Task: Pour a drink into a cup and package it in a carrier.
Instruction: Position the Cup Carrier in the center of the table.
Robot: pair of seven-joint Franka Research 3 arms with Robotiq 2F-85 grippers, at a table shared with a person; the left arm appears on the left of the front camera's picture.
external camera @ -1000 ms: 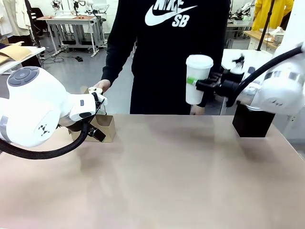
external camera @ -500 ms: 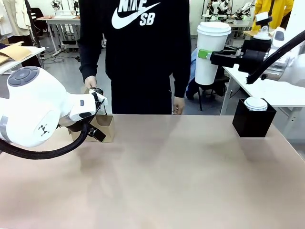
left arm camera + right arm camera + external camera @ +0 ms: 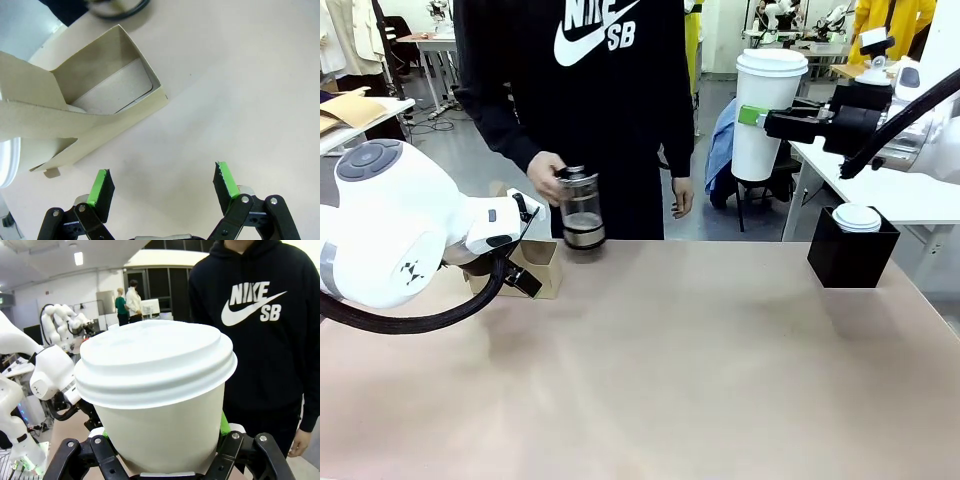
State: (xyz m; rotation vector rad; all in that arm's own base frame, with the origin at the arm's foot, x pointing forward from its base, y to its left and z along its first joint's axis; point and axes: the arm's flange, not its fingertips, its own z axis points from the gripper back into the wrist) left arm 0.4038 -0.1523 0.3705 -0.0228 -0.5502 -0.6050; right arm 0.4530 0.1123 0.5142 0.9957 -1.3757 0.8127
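- Now, your table (image 3: 700, 380) lies pale under both pincers: the left pincer (image 3: 162, 175) hangs low over it, and the right pincer (image 3: 765, 118) is high above its far right corner.
- You have a person (image 3: 610, 110) in a black hoodie standing at the far edge, beyond both pincers.
- Your left arm (image 3: 390, 230) comes in big from the left. Its pincer is spread wide, with the green pads well apart and only tabletop between them.
- Look below the right pincer and a little to its right, and you will see a black box (image 3: 850, 265) on the table.
- Your carrier (image 3: 85, 110) stands on the table just ahead of the left pincer's fingers, off toward its left pad, with one pocket open to that wrist view.
- Your cup (image 3: 770, 110), white and lidded, is pinched upright between the right pincer's pads, up in the air.
- You will see a glass jar (image 3: 582, 210) in the person's hand (image 3: 545, 178), just beyond the carrier and nearer the left pincer than the right.
- A white lid (image 3: 858, 217) shows at the top of the black box.
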